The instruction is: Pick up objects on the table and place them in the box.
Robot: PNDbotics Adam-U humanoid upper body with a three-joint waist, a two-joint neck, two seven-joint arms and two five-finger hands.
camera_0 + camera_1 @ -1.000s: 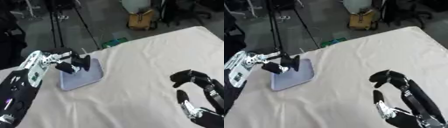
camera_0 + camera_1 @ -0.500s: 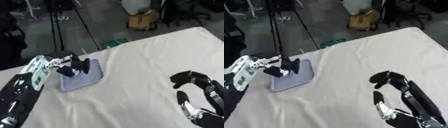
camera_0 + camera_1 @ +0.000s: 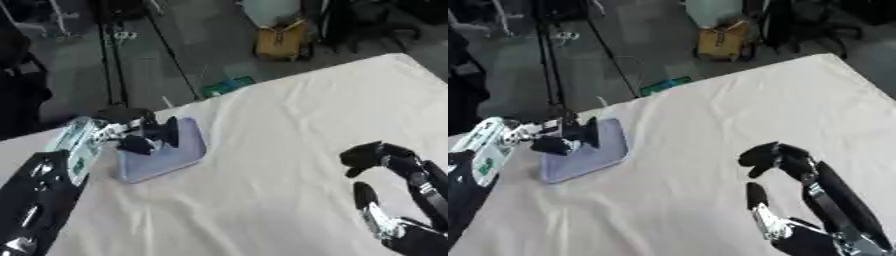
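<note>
Hovering over the lavender tray-like box point(image 3: 166, 156) at far left, left hand point(image 3: 144, 136) has fingers curled, contents indiscernible; right hand point(image 3: 798, 200) idles near right, fingers loosely curled, empty

left arm: black casing entering at 8 o'clock, with a pale silver-white forearm section carrying a small green marking

left hand point(image 3: 144, 137): black, with silver-white metal at the wrist; its fingers point(image 3: 170, 134) are dark, rounded and matte

right arm: black, entering at 5 o'clock, with a silver-white part low in the frame near the wrist

right hand point(image 3: 785, 165): mostly black, built of blocky segments; its fingers point(image 3: 756, 155) end in rounded black tips

thumb of right hand point(image 3: 754, 193): black, slim, with a pale silver joint piece below it

markings: only the green patch on the left forearm can be made out; its wording is too blurred to read
</note>
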